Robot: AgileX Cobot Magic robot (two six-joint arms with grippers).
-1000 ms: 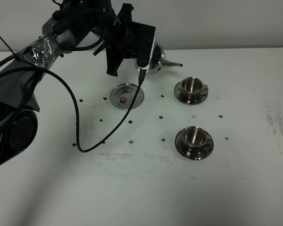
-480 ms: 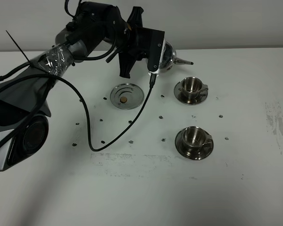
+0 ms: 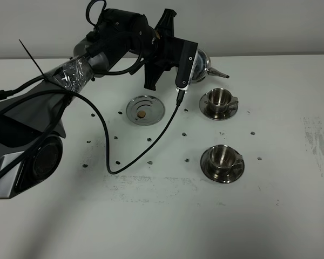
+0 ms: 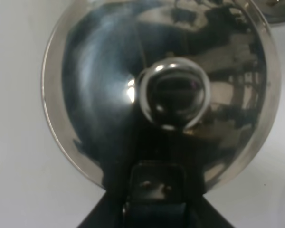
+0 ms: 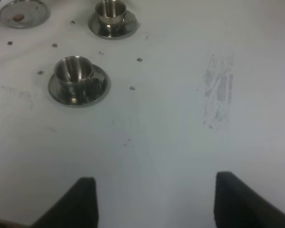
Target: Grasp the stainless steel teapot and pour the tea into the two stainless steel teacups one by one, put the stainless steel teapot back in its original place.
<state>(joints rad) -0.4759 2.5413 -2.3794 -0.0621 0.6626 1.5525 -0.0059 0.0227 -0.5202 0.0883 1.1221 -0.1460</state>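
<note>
My left gripper (image 3: 184, 60) is shut on the stainless steel teapot (image 3: 201, 65) and holds it in the air, right of the round steel dish (image 3: 144, 110). The spout (image 3: 219, 73) points right, above and behind the far teacup (image 3: 218, 101). The near teacup (image 3: 222, 160) stands on its saucer in front of it. The left wrist view shows the teapot's lid and knob (image 4: 175, 92) from above; the handle is hidden under the gripper. No tea shows. My right gripper (image 5: 154, 204) is open and empty above bare table, with both cups (image 5: 75, 76) (image 5: 111, 13) and the dish (image 5: 21, 12) ahead of it.
A black cable (image 3: 105, 156) hangs from the left arm and loops across the white table (image 3: 162, 216) in front of the dish. A grey scuffed patch (image 3: 318, 145) marks the table's right side. Small dark specks dot the table around the cups.
My left arm has carried the teapot to the right, from over the dish's far side to above and behind the far teacup. Cups and dish have not moved.
</note>
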